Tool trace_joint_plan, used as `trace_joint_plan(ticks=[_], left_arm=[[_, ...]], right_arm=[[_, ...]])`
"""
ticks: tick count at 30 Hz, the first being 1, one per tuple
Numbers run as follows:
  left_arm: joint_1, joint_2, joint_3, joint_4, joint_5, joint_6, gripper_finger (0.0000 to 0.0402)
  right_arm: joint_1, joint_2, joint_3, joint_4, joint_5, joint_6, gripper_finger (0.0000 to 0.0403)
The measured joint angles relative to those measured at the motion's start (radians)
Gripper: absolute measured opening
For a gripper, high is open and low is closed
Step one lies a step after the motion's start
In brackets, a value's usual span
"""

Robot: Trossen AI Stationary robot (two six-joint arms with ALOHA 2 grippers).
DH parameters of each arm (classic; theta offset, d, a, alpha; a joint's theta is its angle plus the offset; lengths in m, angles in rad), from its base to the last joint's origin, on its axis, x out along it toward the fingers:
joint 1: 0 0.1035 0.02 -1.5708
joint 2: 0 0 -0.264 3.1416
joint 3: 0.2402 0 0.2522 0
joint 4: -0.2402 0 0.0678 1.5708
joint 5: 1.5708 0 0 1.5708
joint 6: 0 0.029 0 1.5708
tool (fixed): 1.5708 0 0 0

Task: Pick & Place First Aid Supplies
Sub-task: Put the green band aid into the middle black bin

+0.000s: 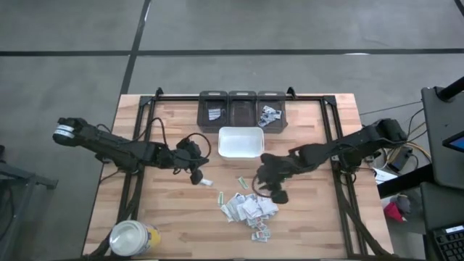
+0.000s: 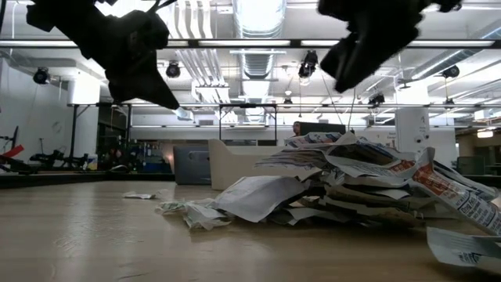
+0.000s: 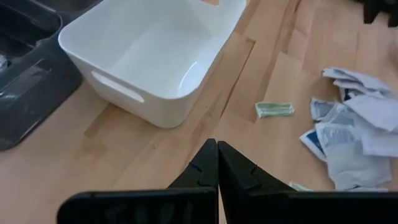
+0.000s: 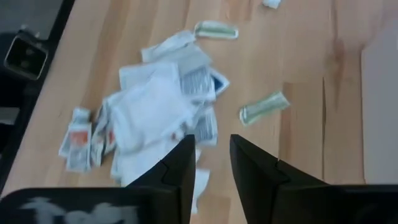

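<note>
your right gripper hangs over the packet pile, fingers apart and empty. your left gripper sits near the white tray, fingers together.

The print on the first aid supplies heaped near the table's front edge is too small to read from above, and in the right wrist view the same packets are smeared by blur. The yellow jar at the front left corner is wholly in view just above the high view's lower edge. In the low view both arms show only as dark silhouettes, cropped at the top.
</note>
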Motion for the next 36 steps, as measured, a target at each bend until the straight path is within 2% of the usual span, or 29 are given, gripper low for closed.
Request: trace_joint_plan(ticks=[7, 15, 26, 36], left_arm=[[0.000, -0.022, 0.000, -0.007, 0.000, 0.045, 0.0000], [0.000, -0.164, 0.000, -0.101, 0.000, 0.104, 0.0000], [-0.001, -0.340, 0.000, -0.152, 0.002, 0.179, 0.0000], [-0.001, -0.359, 0.000, -0.161, 0.012, 0.258, 0.0000]], right_arm=[[-0.018, 0.159, 0.162, -0.091, 0.000, 0.017, 0.0083], [-0.041, 0.265, 0.302, -0.132, 0.000, 0.037, 0.0088], [-0.054, 0.333, 0.321, -0.135, -0.007, 0.222, 0.0093], [-0.054, 0.394, 0.320, -0.131, 0.000, 0.387, 0.0086]])
